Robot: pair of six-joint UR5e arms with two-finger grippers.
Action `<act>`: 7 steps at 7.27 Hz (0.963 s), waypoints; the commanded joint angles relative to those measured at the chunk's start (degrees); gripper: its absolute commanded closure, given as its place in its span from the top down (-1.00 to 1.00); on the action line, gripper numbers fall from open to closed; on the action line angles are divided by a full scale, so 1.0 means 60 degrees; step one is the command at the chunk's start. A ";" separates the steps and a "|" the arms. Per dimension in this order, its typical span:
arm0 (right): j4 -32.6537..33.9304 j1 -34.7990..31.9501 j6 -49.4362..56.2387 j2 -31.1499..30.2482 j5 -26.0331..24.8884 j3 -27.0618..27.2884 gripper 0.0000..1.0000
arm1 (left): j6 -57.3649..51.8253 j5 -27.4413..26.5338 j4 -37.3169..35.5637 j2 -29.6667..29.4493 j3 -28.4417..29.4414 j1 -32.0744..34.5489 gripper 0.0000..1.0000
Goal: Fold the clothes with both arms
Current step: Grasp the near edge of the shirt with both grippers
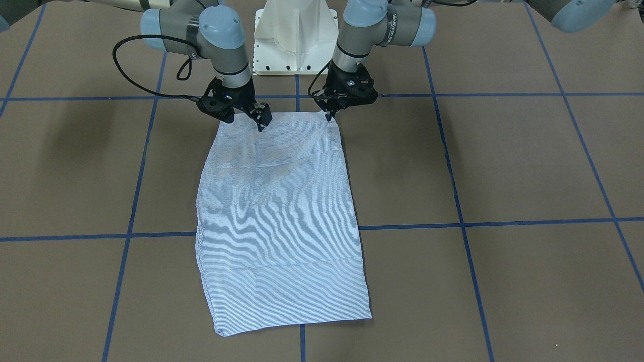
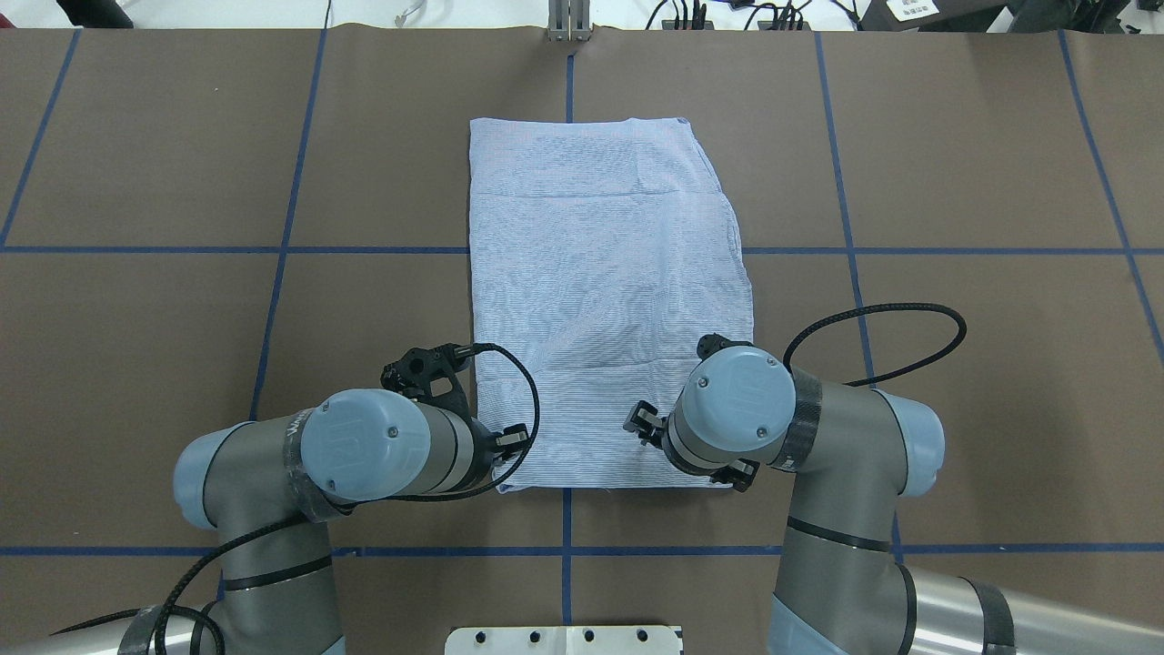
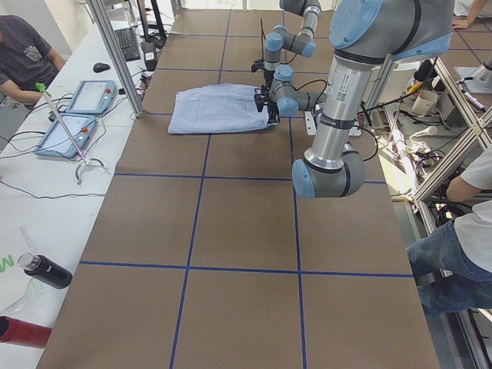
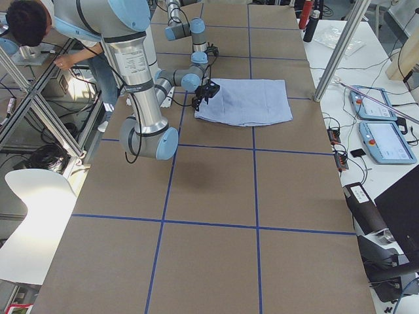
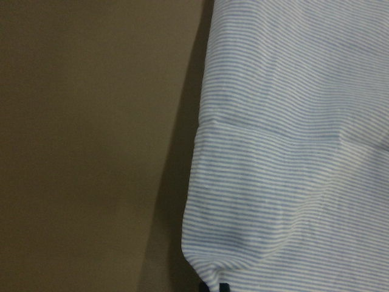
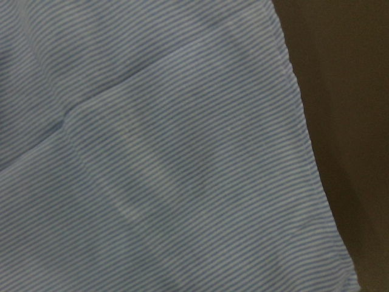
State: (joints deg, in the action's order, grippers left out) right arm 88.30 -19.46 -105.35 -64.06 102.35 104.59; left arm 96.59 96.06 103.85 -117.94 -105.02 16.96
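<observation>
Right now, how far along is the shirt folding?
Done: the shirt lies as a long flat rectangle, no sleeves showing. In hand: the left gripper and right gripper sit at its two robot-side corners; only the left is closed. Left: probably folding that end over toward the far edge.

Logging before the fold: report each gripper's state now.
Left gripper: closed on a corner of the blue-and-white striped shirt.
Right gripper: at the shirt's edge; open.
</observation>
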 commanded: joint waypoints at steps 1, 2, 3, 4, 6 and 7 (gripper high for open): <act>0.0019 0.0123 -0.0021 -0.0003 -0.0008 -0.0176 1.00 | 0.0000 0.0000 0.0005 -0.0001 -0.0002 0.0000 -1.00; 0.0020 0.0138 -0.0021 -0.0003 0.0006 -0.0161 1.00 | 0.0000 0.0000 0.0005 -0.0001 -0.0002 0.0000 -1.00; 0.0020 0.0167 -0.0021 -0.0003 0.0021 -0.0161 1.00 | 0.0000 0.0000 0.0005 -0.0001 -0.0002 0.0000 -1.00; 0.0020 0.0182 -0.0021 -0.0017 0.0079 -0.0118 1.00 | 0.0000 -0.0014 0.0005 -0.0001 0.0013 0.0000 -1.00; 0.0136 0.0270 -0.0137 -0.0032 0.0094 -0.0088 1.00 | 0.0000 -0.0015 0.0005 -0.0001 0.0013 0.0000 -1.00; 0.0166 0.0299 -0.0254 -0.0018 0.0094 -0.0073 1.00 | 0.0000 -0.0015 0.0005 -0.0001 0.0013 0.0000 -1.00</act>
State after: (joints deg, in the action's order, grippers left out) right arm 88.95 -17.94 -106.13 -64.20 102.91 104.03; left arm 96.59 95.98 103.89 -117.95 -104.95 16.96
